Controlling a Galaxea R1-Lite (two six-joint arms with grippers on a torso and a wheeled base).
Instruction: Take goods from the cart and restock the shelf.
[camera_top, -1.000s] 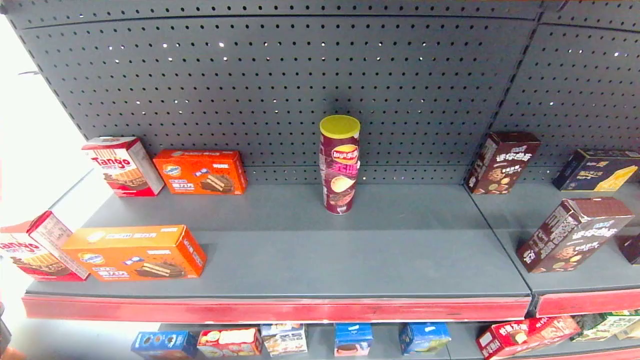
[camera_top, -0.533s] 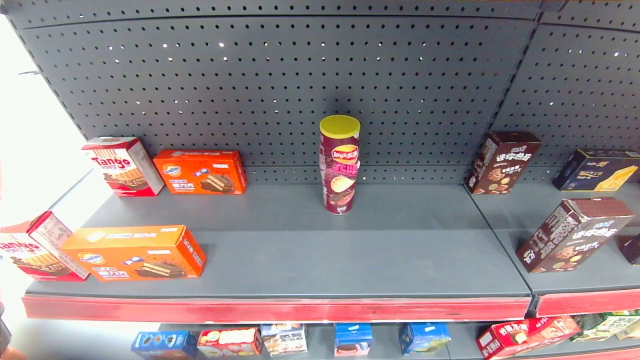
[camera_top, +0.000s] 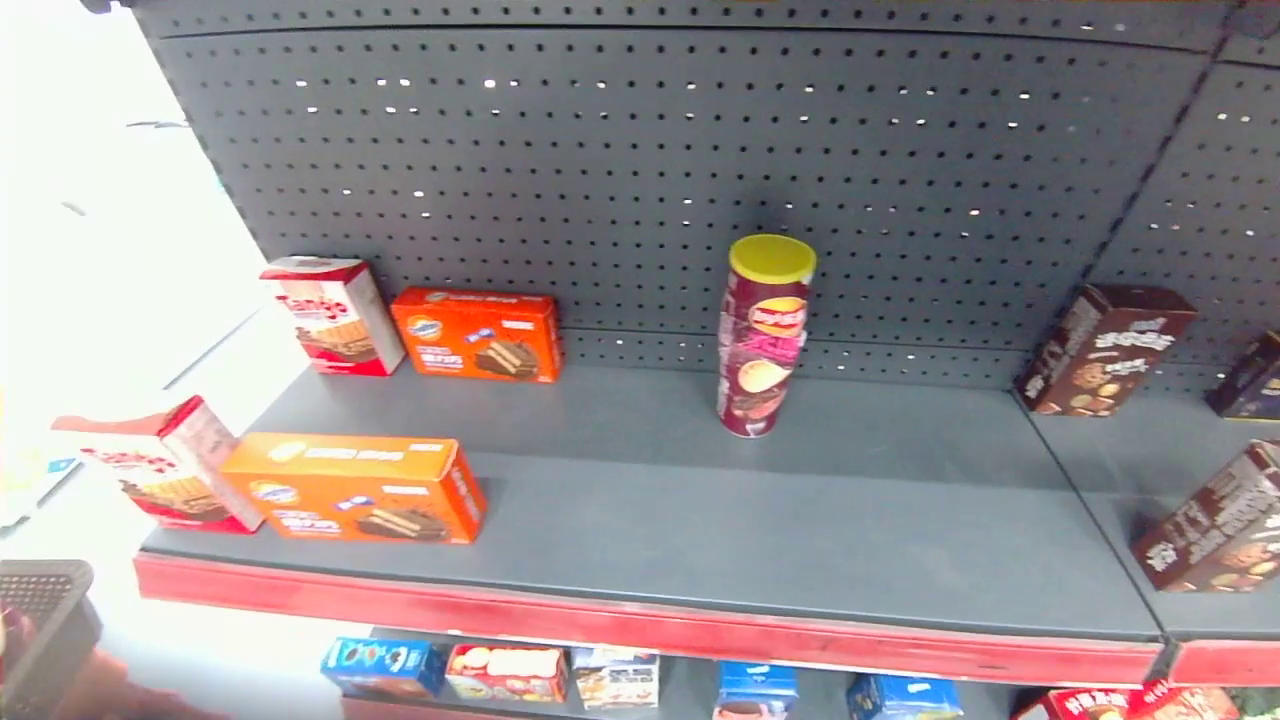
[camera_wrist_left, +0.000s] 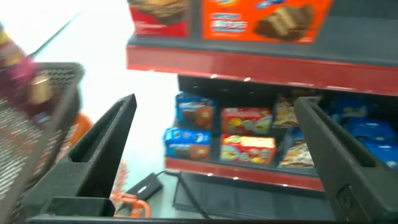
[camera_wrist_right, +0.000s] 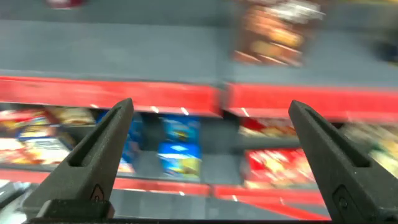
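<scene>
At the back of the dark grey metal shelf (camera_top: 700, 520), upright mid-board: tall maroon crisp tube with yellow lid (camera_top: 765, 335). Lower down, just beside the left gripper (camera_wrist_left: 216, 106), dark mesh cart basket (camera_wrist_left: 43, 124) holding something maroon, blurred. Fingers spread wide there, nothing between. Right gripper (camera_wrist_right: 211, 106) likewise spread and empty. Flat orange biscuit box (camera_top: 355, 487) at the board's front left.

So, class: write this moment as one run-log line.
left gripper: open, empty | right gripper: open, empty | can: upright on shelf | basket: near left gripper
</scene>
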